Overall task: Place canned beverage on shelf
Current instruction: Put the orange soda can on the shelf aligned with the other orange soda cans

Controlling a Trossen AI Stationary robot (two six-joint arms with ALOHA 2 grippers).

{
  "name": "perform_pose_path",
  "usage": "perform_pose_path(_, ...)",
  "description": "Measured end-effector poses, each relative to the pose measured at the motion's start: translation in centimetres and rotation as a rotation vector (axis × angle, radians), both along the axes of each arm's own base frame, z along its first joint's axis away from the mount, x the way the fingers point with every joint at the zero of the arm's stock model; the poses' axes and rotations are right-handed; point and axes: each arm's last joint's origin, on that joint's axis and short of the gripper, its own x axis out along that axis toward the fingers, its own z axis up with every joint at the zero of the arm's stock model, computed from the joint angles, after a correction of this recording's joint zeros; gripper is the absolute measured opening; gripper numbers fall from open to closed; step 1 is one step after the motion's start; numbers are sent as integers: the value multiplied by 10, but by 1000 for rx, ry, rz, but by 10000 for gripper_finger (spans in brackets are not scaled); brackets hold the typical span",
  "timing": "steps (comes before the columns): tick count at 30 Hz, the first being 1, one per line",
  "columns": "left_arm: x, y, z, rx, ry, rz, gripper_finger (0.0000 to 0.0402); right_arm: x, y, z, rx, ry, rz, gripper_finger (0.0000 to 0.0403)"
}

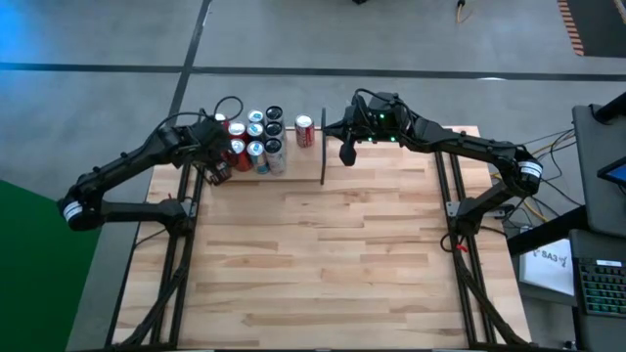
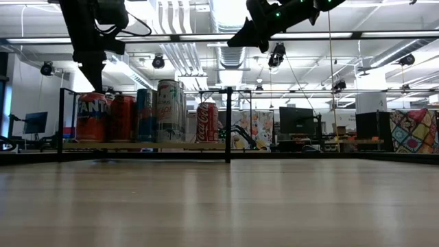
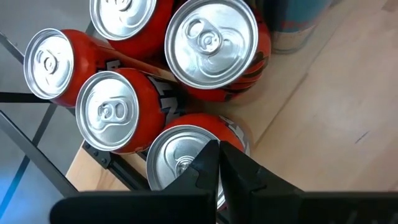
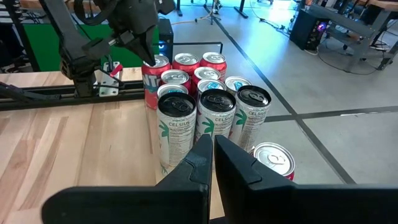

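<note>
While the bare desk (image 1: 323, 254) lies nearest, the cans (image 1: 256, 140) beyond it already stand on the shelf (image 1: 323, 147) left of its divider rod, both the left end effector (image 1: 217, 171) and right end effector (image 1: 347, 154) hanging pressed together and empty, so little seems left.

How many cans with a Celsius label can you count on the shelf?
3, side by side in the row nearest the right tool: first Celsius can, middle Celsius can, third Celsius can next to the lone red can. More may be hidden behind.
</note>
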Motion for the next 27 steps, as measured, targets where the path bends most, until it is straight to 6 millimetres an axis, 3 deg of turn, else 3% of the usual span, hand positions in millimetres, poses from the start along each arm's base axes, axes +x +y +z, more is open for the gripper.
perform_pose_path(13, -2, -2, 1, -12, 34, -34, 0, 0, 0, 0, 0, 0, 0, 9)
perform_pose_path(20, -7, -6, 15, -17, 21, -10, 0, 0, 0, 0, 0, 0, 0, 9)
perform_pose_path(27, -8, -13, 15, -175, -55, -65, 0, 0, 0, 0, 0, 0, 0, 9)
